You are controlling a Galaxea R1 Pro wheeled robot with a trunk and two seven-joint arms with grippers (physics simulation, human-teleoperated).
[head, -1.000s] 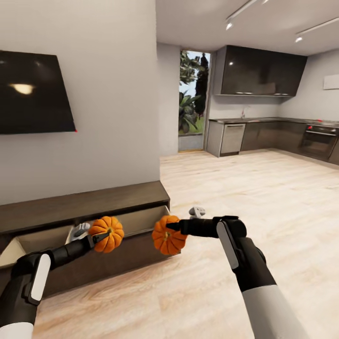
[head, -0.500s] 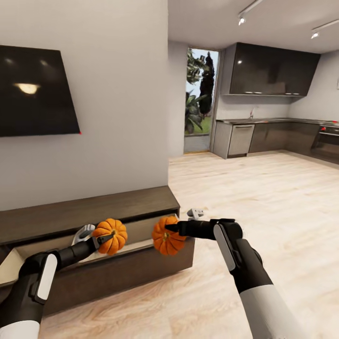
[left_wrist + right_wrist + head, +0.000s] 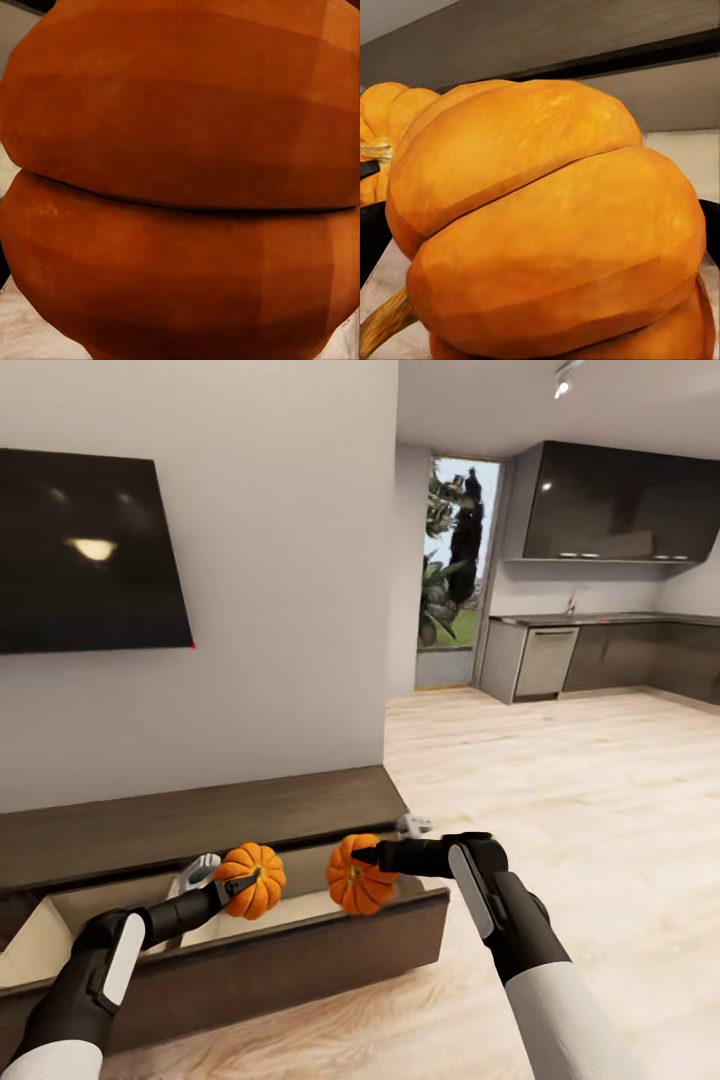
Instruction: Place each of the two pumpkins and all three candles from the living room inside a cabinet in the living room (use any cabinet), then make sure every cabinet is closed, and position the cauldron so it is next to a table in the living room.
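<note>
Over the open cabinet (image 3: 300, 950) drawer, two held pumpkins (image 3: 252, 880), TV (image 3: 90, 550) above.

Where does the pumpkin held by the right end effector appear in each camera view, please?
Head view: right-held pumpkin low centre, over the open drawer.
Right wrist view: it is close up, with the other pumpkin behind.
Left wrist view: cannot tell; one pumpkin surface, presumably the left-held one.
Shared landmark: the drawer's pale interior.

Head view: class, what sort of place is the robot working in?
Probably an open-plan home: a living area with a wall-mounted television above a low cabinet, wood floor, and a kitchen beyond.
</note>
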